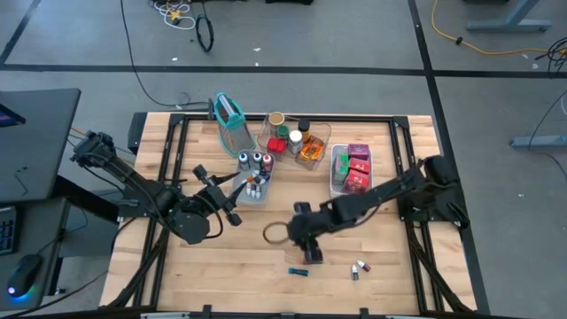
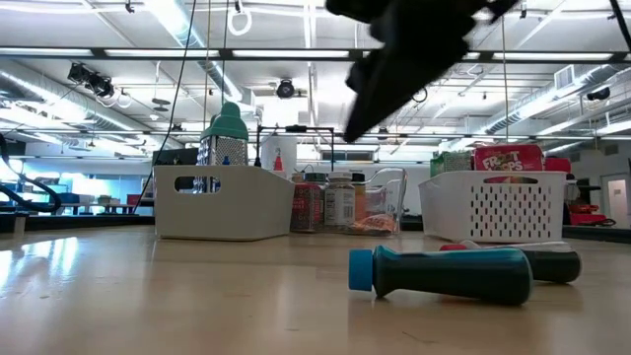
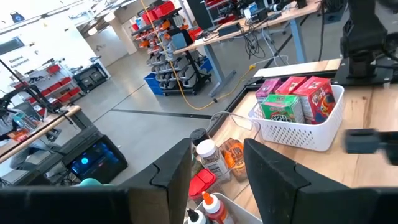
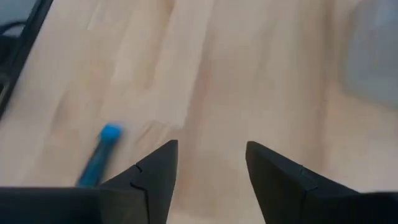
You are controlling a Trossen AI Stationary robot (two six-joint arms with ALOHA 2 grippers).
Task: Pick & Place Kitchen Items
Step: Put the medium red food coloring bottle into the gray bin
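Your right gripper hangs above bare wood, jaws apart and empty. The blue-capped marker lies just beside it. Centre the jaws across the barrel before you descend. The left gripper waits over the grey tray, empty, jaws apart. What the small vials contain cannot be made out.
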